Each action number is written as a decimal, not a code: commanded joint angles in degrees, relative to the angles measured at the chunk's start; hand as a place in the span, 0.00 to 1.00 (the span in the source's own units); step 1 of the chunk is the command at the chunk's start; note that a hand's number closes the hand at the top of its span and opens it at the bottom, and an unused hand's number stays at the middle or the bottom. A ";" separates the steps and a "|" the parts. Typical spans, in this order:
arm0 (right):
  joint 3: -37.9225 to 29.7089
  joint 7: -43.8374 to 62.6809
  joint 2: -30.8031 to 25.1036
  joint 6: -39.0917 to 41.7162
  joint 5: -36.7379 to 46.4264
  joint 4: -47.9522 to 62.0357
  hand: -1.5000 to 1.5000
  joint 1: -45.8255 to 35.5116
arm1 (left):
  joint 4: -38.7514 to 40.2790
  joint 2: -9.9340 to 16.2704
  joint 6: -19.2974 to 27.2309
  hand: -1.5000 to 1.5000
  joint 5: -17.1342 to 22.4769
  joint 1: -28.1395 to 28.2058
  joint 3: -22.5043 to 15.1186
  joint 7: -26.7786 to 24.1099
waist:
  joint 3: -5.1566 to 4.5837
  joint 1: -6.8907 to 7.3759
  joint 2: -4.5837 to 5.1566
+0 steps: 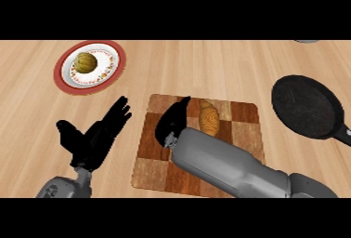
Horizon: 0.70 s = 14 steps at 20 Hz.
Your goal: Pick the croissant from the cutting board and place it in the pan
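Right hand beside the croissant on the cutting board

The right hand's (172, 123) fingers (181, 106) reach straight along the croissant's (209, 120) left side, not curled round it; it lies on the cutting board (241, 139) at mid-table. The left hand (96, 137) rests open left of the board. The pan (307, 106) sits near the table's right edge.
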 commanded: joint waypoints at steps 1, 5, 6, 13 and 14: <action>-0.71 8.24 2.16 7.28 -4.26 3.32 0.00 -1.52 | -1.44 -0.54 0.14 0.50 -0.43 1.27 -0.71 0.80 | 0.09 0.53 0.19; 3.06 15.43 2.20 2.16 -6.30 -0.86 0.00 3.89 | 1.23 -0.81 -0.99 0.50 -0.56 -0.31 0.55 -0.04 | 0.09 0.19 0.16; 2.85 14.86 2.20 2.59 -6.49 0.84 0.00 1.32 | -0.20 -0.99 -0.10 0.50 -0.84 0.43 0.23 0.72 | 0.10 0.67 0.19; 7.48 13.75 2.22 3.02 -2.07 1.27 0.00 2.95 | -1.35 -1.46 0.30 0.50 -1.02 0.46 1.58 1.64 | 0.13 -0.91 0.07; 6.04 12.12 2.22 3.85 -0.42 3.39 0.00 -0.48 | 0.67 -1.11 -1.54 0.50 -1.53 2.62 1.54 -2.10 | 0.11 -1.05 0.13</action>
